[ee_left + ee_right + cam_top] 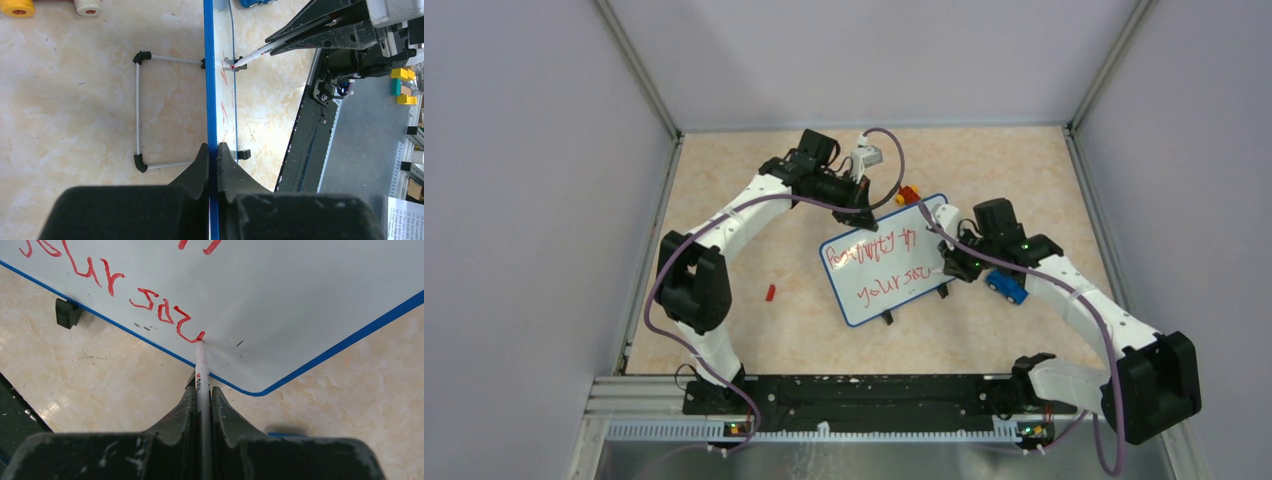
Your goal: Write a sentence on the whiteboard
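Observation:
The whiteboard, white with a blue rim, stands tilted on the table's middle. The sentence runs across it in two lines of red handwriting. My left gripper is shut on the board's far rim, one finger on each side of the blue edge. My right gripper is shut on a white marker. The marker's red tip touches the board at the end of the lower line of writing, near the corner. In the left wrist view the marker meets the board's face.
A blue toy car sits right beside my right gripper. A small red piece lies left of the board. A yellow and red toy is behind the board. The board's wire stand reaches back. Walls close in three sides.

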You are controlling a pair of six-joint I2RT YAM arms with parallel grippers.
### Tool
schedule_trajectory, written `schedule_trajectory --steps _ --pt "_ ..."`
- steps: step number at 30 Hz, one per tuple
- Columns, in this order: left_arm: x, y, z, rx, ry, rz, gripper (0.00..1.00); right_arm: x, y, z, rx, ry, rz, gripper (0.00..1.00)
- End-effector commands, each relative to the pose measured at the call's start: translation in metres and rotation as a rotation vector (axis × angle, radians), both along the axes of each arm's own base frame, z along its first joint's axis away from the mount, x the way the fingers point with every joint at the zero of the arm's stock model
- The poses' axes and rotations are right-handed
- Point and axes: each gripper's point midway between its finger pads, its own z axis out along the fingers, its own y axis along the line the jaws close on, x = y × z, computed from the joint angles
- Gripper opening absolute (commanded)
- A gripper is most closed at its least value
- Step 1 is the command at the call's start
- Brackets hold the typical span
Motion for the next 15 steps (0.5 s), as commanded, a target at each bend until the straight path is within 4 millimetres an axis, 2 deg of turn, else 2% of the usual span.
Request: schedule_trajectory --steps 1,6,15 --pt "-0.015 -0.005 -0.015 0.021 0.0 -0.059 0.0 0.015 -0.005 0.002 -0.013 -0.074 -0.014 0.0" --pt "-0.015 -0.005 -0.016 0.023 0.002 -0.059 0.0 0.015 -0.006 0.003 -0.019 -0.078 -0.013 0.0" --pt "-0.015 -0.005 -0.013 0.021 -0.002 -0.058 0.0 0.015 -0.008 0.036 -0.02 -0.134 -0.002 0.0"
